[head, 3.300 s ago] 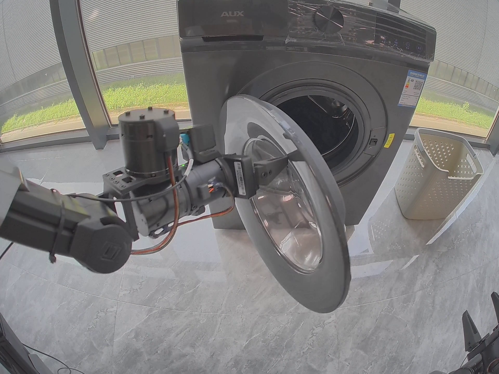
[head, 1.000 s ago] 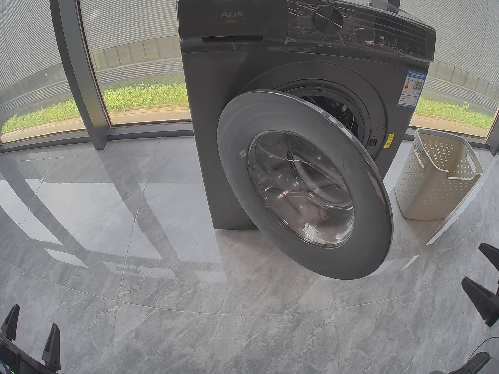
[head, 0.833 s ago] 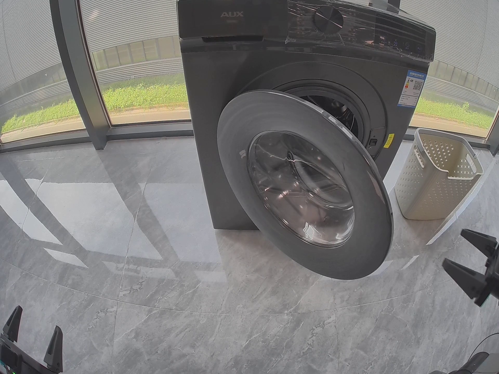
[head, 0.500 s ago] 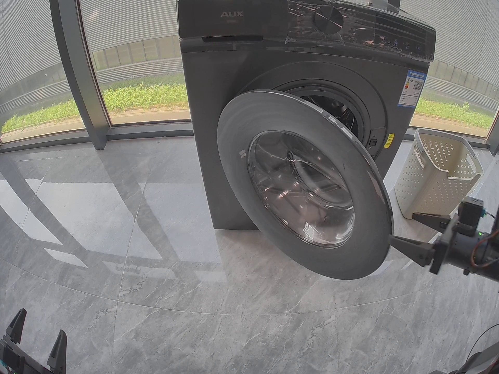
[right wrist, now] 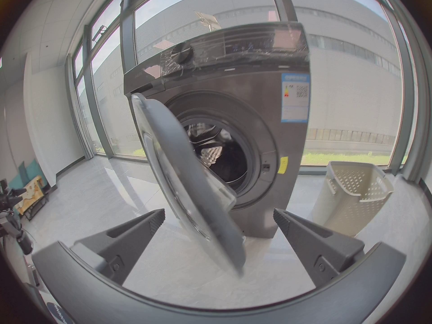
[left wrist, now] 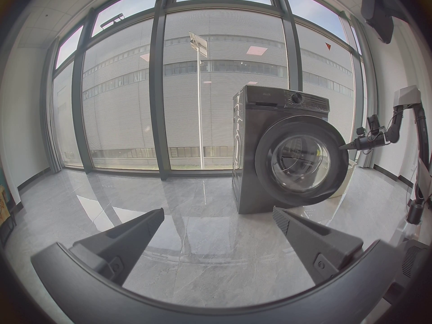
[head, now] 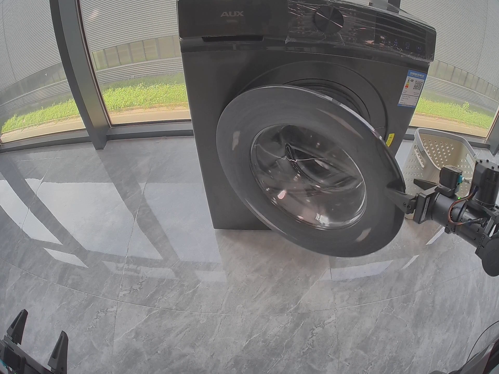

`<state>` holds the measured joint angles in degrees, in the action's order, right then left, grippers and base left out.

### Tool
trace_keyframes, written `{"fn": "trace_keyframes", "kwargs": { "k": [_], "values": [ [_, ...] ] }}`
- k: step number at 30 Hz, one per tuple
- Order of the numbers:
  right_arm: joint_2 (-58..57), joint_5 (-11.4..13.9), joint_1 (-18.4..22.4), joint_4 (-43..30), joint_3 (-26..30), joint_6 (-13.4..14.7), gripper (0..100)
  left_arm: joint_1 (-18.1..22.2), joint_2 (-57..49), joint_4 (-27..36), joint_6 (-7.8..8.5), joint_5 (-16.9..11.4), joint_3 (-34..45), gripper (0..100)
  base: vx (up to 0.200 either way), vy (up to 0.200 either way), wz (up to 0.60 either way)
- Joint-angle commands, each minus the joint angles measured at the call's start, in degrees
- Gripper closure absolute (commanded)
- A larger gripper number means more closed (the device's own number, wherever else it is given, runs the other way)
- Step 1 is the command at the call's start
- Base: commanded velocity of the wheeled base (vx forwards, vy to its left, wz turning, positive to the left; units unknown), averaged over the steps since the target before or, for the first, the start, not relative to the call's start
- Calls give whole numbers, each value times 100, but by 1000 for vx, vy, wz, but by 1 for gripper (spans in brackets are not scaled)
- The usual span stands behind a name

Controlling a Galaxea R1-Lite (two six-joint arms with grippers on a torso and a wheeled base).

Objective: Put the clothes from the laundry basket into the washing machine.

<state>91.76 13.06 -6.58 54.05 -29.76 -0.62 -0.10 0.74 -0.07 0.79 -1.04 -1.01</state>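
The grey washing machine (head: pixel 312 53) stands in the middle with its round door (head: pixel 312 172) partly swung across the opening. My right gripper (head: pixel 401 187) is at the door's right rim, open, one finger on each side of the rim. In the right wrist view the door's edge (right wrist: pixel 193 190) runs between the open fingers (right wrist: pixel 130 235) of the right gripper (right wrist: pixel 218 214), with the dark drum (right wrist: pixel 220 154) behind. The cream laundry basket (head: pixel 442 154) sits on the floor right of the machine; no clothes show inside it. My left gripper (head: pixel 37 333) hangs open, low at the near left.
Glossy grey tile floor (head: pixel 156 266) spreads wide in front and to the left of the machine. Tall windows with a dark pillar (head: pixel 78 63) stand behind. From the left wrist view the machine (left wrist: pixel 270 149) is a few steps off, with the right arm (left wrist: pixel 373 140) at its door.
My left arm let go of the door and dropped to the near left. My right gripper rose from the lower right to the door's rim. The door has swung further toward the opening.
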Motion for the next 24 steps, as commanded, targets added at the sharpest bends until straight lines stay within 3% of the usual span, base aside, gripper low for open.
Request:
{"fn": "trace_keyframes", "kwargs": {
  "k": [1,4,9,13,14,19,24],
  "values": [
    [-633,-31,676,35,163,-175,0,1,-74,-1,17,-2,92,0,0,0,0],
    [-923,-31,816,0,260,-175,0,1,-74,-1,17,-2,92,0,0,0,0],
    [-1213,-22,711,-255,682,-175,0,1,-74,-1,35,-2,92,0,0,0,0],
    [-1257,39,122,-202,1025,-70,0,10,-74,-1,0,-2,92,0,0,-200,0],
    [-1266,48,-18,-185,1060,1,100,1,-74,-1,0,-2,92,0,0,-200,0],
    [-1292,13,-616,-167,1042,757,100,1,-74,-1,0,-2,92,0,0,-200,0],
    [-1283,30,-669,-158,1007,880,100,10,-74,-1,17,-2,92,0,0,-200,0]
  ]
}}
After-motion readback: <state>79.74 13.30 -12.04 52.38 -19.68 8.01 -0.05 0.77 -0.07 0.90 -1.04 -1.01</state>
